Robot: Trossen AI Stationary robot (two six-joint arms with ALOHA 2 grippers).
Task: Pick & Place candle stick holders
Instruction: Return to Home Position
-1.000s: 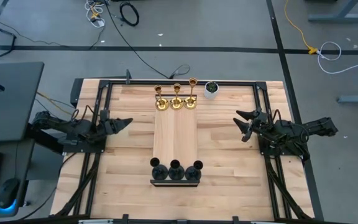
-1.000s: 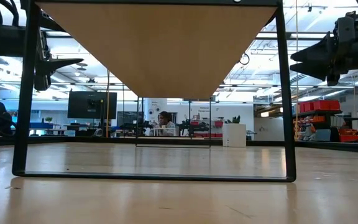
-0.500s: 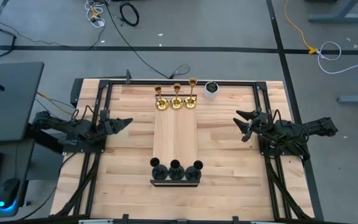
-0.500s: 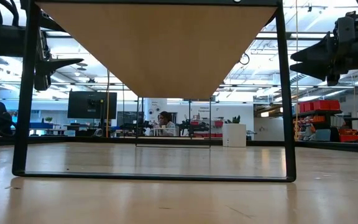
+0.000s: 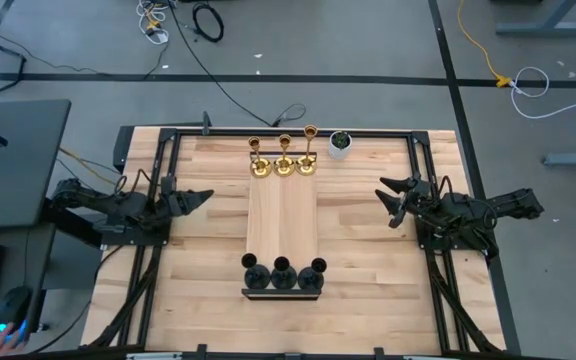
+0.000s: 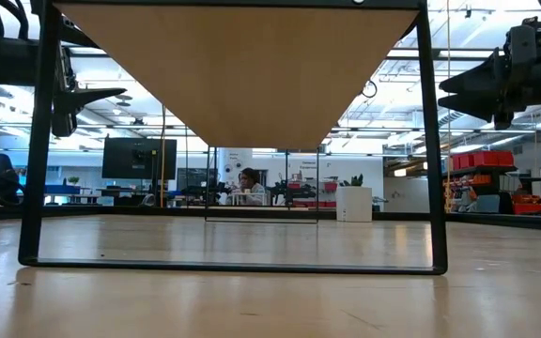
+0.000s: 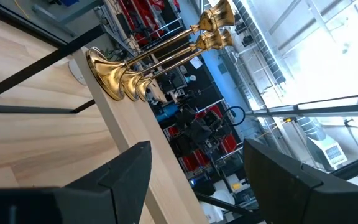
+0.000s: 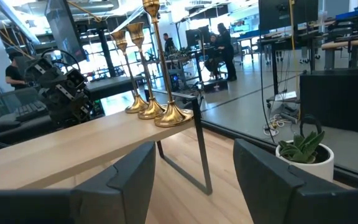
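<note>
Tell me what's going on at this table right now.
Nothing is being handled. Three gold holders stand at the far end of the shelf, three black holders at its near end. The left gripper and right gripper hang open and empty at either side of the table.

- Your desk (image 5: pixel 208 240) is pale wood with a black frame round it.
- A narrow raised shelf (image 5: pixel 282 225) on black legs stands along its middle.
- Three gold candle stick holders (image 5: pixel 284 165) stand in a row at the shelf's far end.
- Three black candle stick holders (image 5: pixel 281 270) line its near end.
- A white pot (image 5: pixel 340 144) sits on the desk, just beside the shelf's far right corner.
</note>
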